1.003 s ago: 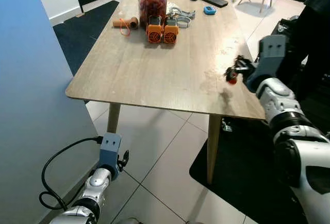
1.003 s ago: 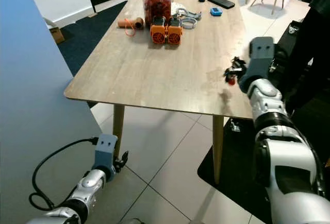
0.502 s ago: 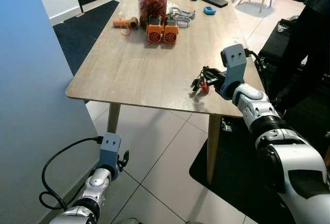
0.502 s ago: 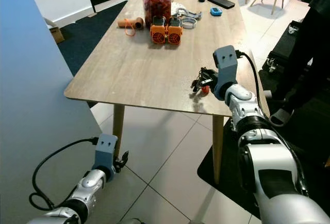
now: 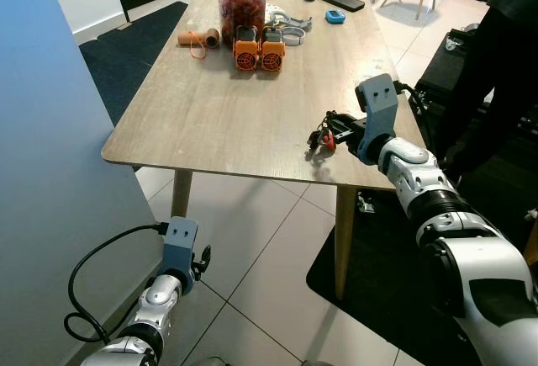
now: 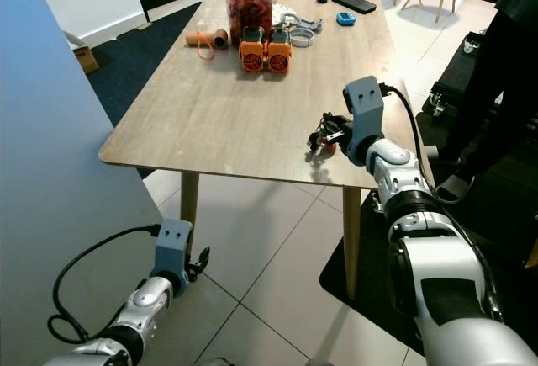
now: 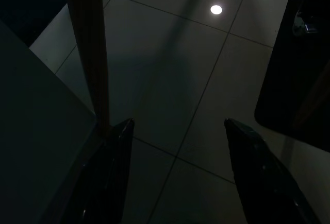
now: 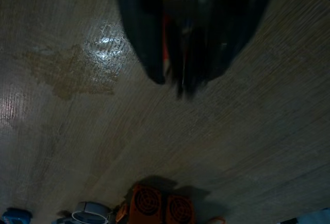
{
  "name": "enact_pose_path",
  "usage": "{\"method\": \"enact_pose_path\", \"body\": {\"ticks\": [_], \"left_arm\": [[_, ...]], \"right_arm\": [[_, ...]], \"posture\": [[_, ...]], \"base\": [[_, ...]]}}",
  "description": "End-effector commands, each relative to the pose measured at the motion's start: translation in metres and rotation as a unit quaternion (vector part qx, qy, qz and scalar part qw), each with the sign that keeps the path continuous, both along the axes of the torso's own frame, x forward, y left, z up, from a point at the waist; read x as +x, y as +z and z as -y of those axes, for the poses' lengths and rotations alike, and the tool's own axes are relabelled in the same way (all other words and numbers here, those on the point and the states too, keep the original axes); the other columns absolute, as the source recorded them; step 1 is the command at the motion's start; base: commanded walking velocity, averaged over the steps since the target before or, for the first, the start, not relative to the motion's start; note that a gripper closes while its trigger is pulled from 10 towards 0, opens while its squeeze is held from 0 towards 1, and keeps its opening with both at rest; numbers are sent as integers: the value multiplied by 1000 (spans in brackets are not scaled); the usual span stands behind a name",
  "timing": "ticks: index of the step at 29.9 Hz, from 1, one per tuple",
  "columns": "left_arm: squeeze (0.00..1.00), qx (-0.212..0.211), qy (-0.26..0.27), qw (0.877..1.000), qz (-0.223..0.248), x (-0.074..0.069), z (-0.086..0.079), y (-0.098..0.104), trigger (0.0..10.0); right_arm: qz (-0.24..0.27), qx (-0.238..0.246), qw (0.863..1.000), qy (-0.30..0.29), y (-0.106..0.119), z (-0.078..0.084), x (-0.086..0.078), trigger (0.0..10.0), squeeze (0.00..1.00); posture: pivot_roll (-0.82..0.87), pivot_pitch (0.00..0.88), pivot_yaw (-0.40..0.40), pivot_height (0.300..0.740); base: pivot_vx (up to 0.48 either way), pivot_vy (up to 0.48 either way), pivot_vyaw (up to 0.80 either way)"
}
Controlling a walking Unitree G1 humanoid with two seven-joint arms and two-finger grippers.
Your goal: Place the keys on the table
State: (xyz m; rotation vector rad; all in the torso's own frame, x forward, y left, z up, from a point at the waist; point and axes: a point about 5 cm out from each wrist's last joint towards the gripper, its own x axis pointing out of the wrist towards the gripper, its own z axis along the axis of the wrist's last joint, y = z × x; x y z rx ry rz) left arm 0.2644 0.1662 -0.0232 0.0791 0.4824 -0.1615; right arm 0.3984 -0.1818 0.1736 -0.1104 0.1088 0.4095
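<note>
While the left gripper (image 7: 175, 172) hangs open by the floor, the right gripper (image 5: 326, 135) pinches the keys (image 5: 322, 140) — low over the table (image 5: 210, 114).

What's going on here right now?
The right tool holds the keys low over the table, near its front edge, fingers shut on them. The keys are not yet released. The left tool hangs idle and open near the floor beside a table leg. A person stands at the table's far right.
</note>
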Motion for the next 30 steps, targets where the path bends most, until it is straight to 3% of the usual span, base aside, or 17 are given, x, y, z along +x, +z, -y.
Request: {"method": "enact_pose_path", "body": {"ticks": [1,2,3,4,9,13,14,15,16,20,23,25,26,27,28,29,30], "left_arm": [[0,-1,-3,1000,-3,0,2,-1,10000],[0,-1,-3,1000,-3,0,2,-1,10000],[0,-1,-2,1000,-3,0,2,-1,10000],[0,-1,-2,1000,-3,0,2,-1,10000],[0,0,-2,1000,-4,-1,2,-1,10000],[0,0,-1,1000,-4,-1,1,-1,10000],[0,0,2,1000,-3,-1,0,-1,10000],[0,0,3,1000,-3,-2,-1,-1,10000],[0,0,3,1000,-3,-2,-1,-1,10000],[0,2,6,1000,-4,-3,-3,-2,10000],[0,2,7,1000,-4,-4,-4,-3,10000],[0,3,9,1000,-5,-4,-5,-3,10000],[0,3,9,1000,-5,-4,-5,-3,10000],[0,4,10,1000,-6,-5,-6,-3,10000],[0,4,10,1000,-6,-5,-6,-3,10000],[0,4,10,1000,-7,-5,-6,-3,10000],[0,4,9,1000,-9,-4,-6,-3,10000]], "right_arm": [[6,-10,1000,-11,0,4,-1,10000,1000],[6,-10,1000,-11,0,4,-1,10000,1000],[9,-12,1000,-14,1,5,0,10000,627],[10,-13,1000,-17,1,6,0,10000,0],[17,-12,999,-26,4,10,0,10000,0],[55,15,994,-92,15,28,1,10000,0],[86,75,972,-205,22,58,-3,10000,0],[89,104,956,-258,20,74,-7,10000,0],[89,104,956,-258,20,74,-7,10000,0],[62,166,892,-416,-12,130,-38,10000,0],[57,177,878,-441,-19,140,-46,10000,0],[18,190,825,-531,-65,171,-88,10000,0],[18,190,825,-531,-65,171,-88,10000,0],[-9,183,806,-563,-90,179,-112,10000,0],[-9,183,806,-563,-90,179,-112,10000,0],[-41,166,796,-580,-115,180,-134,10000,0],[-90,136,799,-579,-142,171,-153,10000,0]], "posture": [[12,44,4,740],[12,44,4,740],[12,44,4,740],[12,44,3,740],[13,45,2,740],[17,45,-2,740],[20,45,-3,740],[23,45,-5,740],[23,45,-5,740],[25,44,-9,740],[25,44,-9,740],[29,43,-12,740],[29,43,-12,740],[27,40,-7,740],[27,40,-7,740],[27,40,-7,740],[21,33,3,740]], "base": [[0,0,0],[0,0,0],[0,0,0],[0,0,0],[0,0,0],[0,0,0],[0,0,0],[0,0,0],[0,0,0],[0,0,0],[0,0,0],[0,0,0],[0,0,0],[0,0,0],[0,0,0],[0,0,0],[0,0,0]]}}
